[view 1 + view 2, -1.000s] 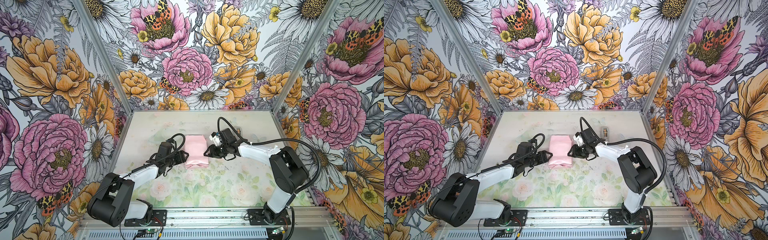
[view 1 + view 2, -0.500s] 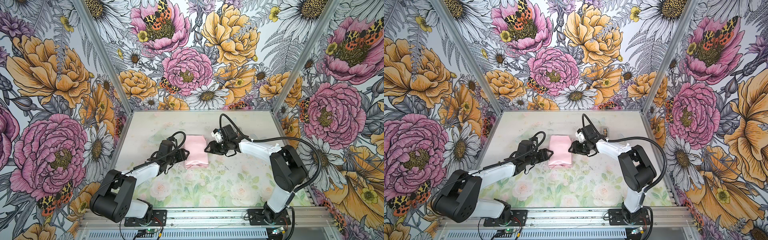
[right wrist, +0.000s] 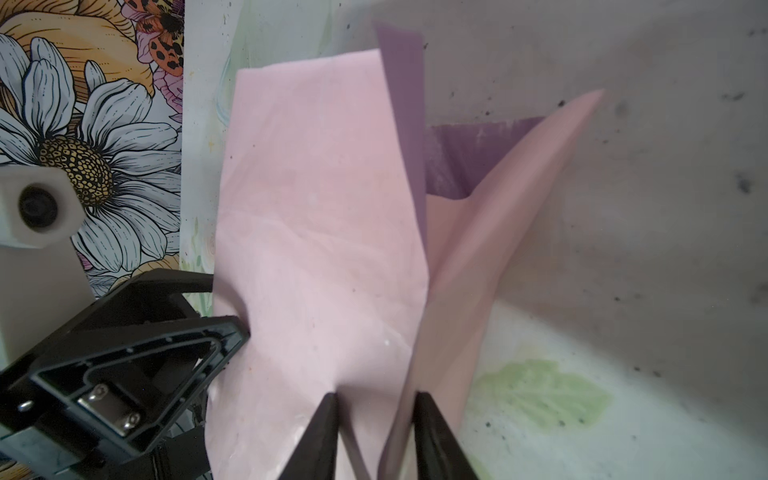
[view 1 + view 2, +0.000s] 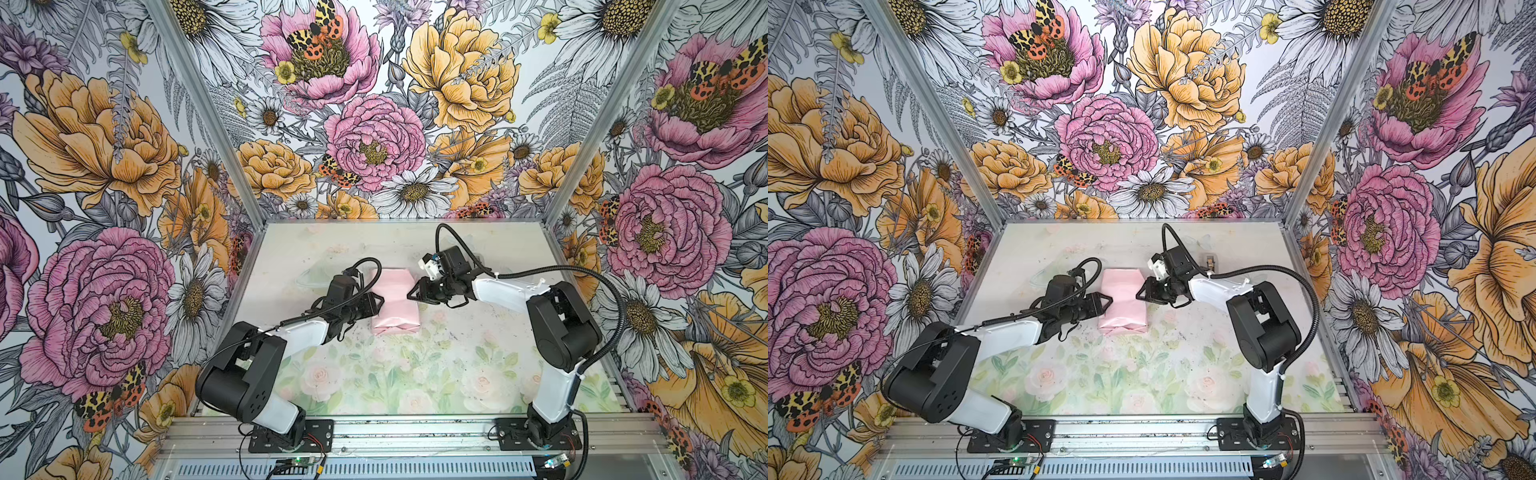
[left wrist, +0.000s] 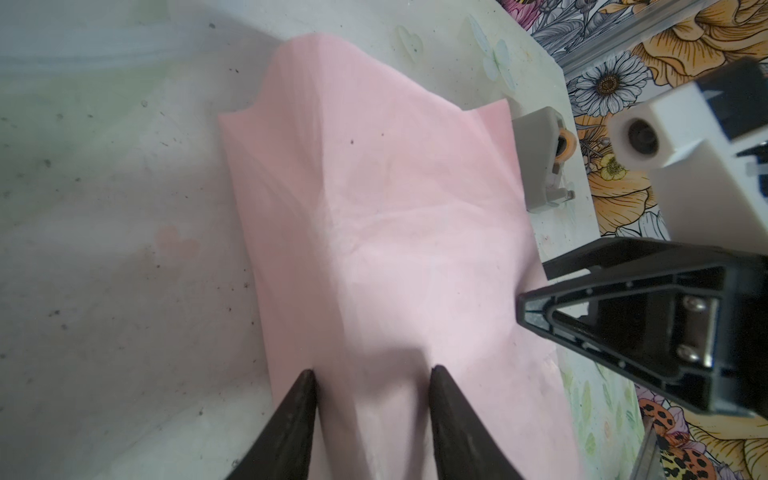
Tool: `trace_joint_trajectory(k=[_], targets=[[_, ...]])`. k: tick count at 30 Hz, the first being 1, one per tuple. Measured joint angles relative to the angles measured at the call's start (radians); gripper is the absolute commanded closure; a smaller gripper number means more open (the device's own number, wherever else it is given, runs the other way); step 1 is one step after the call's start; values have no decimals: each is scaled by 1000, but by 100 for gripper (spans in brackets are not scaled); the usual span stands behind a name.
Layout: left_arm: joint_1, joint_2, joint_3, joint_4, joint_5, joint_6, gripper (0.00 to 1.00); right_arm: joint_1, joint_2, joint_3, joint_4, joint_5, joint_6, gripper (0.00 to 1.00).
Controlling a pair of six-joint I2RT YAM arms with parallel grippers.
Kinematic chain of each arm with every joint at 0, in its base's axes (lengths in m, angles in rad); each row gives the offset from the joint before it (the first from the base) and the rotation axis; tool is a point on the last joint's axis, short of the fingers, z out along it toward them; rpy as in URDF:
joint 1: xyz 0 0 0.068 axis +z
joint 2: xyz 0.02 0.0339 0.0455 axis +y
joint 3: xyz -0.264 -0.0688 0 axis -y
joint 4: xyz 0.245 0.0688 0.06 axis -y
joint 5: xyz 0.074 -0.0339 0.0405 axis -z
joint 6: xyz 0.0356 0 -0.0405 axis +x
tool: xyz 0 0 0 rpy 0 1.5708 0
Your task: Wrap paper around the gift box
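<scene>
- flower-papered walls close in a pale floral bench (image 4: 478, 257). at its middle lies the paper (image 4: 394, 301), pink side out, folded into a bundle. the box does not show and is presumably inside.
- the bundle's long axis runs top to bottom in both top views, crosswise to the line between the two grippers.
- left gripper (image 4: 379, 300) touches the bundle's left flank and right gripper (image 4: 410, 292) its right flank. they face each other at its waist.
- each gripper's jaws stand part way apart with the bundle's side between them. i cannot tell whether they clamp it.
- the lower end looks folded shut. in the right wrist view one end gapes, lilac inside showing, probably the upper end. the right gripper sits slightly nearer that end.
</scene>
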Motion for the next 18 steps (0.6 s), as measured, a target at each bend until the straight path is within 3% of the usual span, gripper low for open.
trace_joint_trajectory(k=[18], targets=[[-143,-1,14,199,-82,248,56,-41,-280,-283,217,203,-187,76]])
